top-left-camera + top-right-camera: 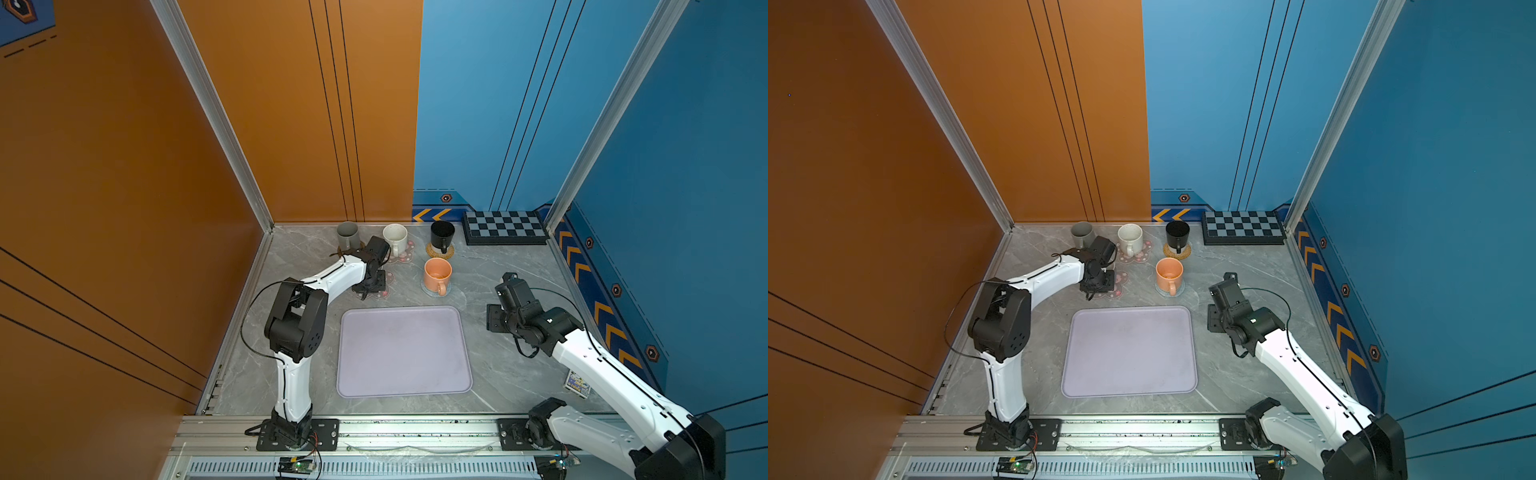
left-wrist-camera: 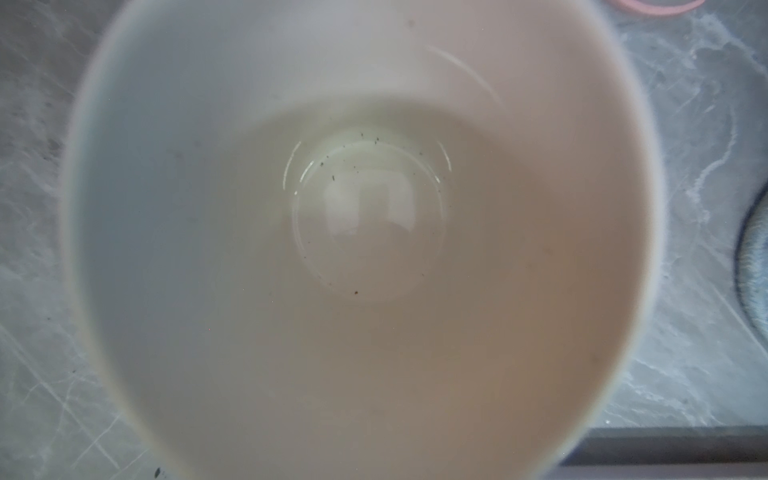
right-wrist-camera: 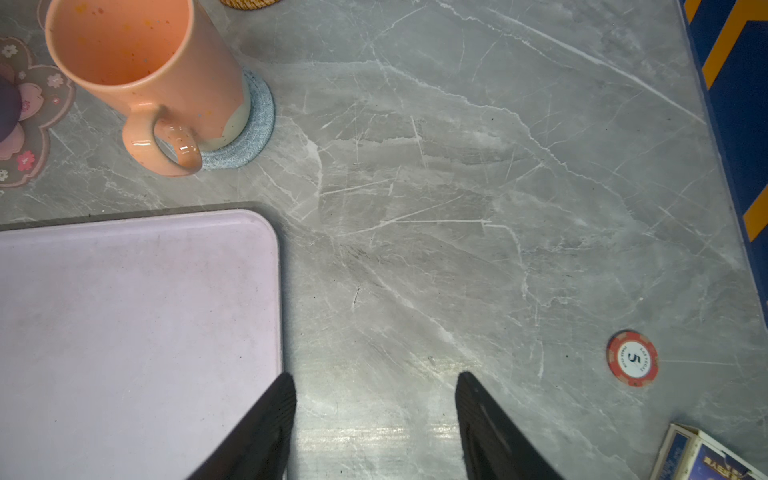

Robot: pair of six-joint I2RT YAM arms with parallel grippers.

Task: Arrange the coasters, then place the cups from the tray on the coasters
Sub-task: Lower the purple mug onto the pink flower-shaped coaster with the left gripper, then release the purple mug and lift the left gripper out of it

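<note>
**4 of 5 cups placed, the last one was at its coaster**

Tray (image 1: 405,353) was bare. At its 12 o'clock, the white cup (image 1: 395,237) sat on a pink flower coaster (image 1: 405,257), the black cup (image 1: 441,235) on the rattan coaster (image 1: 430,251), and the orange cup (image 1: 437,272) on the woven coaster (image 3: 257,124).

Grey cup (image 1: 347,235) stood at 11 o'clock, its base mostly hidden by the left arm (image 1: 332,276).

Left gripper (image 1: 368,291), nearer at 11 o'clock, was closed, apparently on the lavender cup (image 2: 374,249). The grip point was hidden.

That cup was at the second flower coaster (image 3: 37,124); couldn't tell whether it was seated or just above. My read of what was left: seat it and release.

The cup was upright and empty, glossy cream inside with a few dark specks on the bottom.

Right gripper (image 3: 376,419) hung part open and empty over the table at the tray's 3 o'clock.
</note>
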